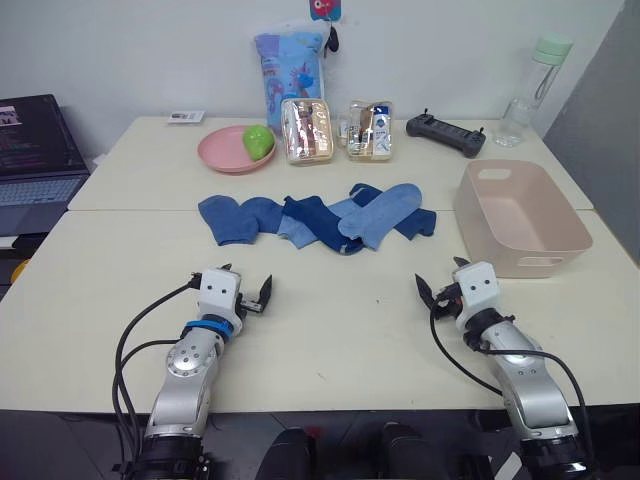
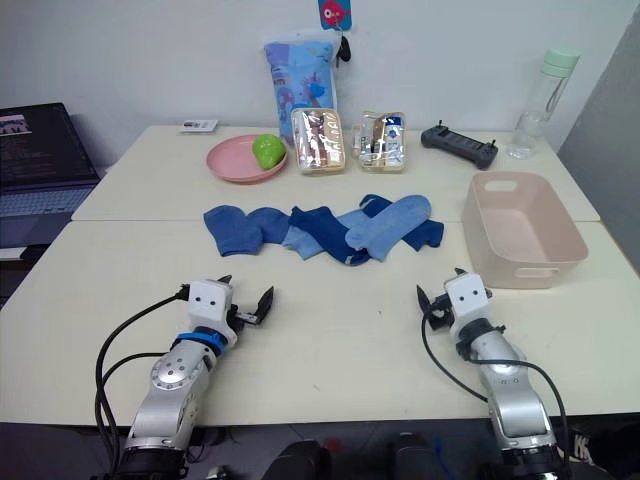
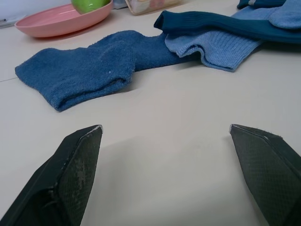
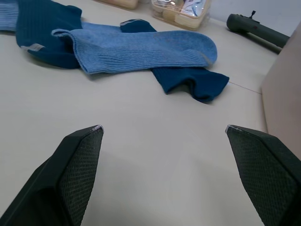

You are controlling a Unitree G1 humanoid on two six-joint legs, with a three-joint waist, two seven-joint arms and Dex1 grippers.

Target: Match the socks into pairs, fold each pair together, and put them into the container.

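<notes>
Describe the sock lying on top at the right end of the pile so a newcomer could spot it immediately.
Start at the pink-beige tub on the table's right side, then look just left of it to the row of blue socks. The light blue sock lies stretched across the top of the pile's right end, over a dark navy sock. It is the palest one and nothing covers it.

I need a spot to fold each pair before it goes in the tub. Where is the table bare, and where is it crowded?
Bare: the cream table between the blue knit socks and the open left gripper and right gripper. The pale pink plastic tub is empty. Crowded: the back edge, with pink plate, clear pouches and black controller.
</notes>
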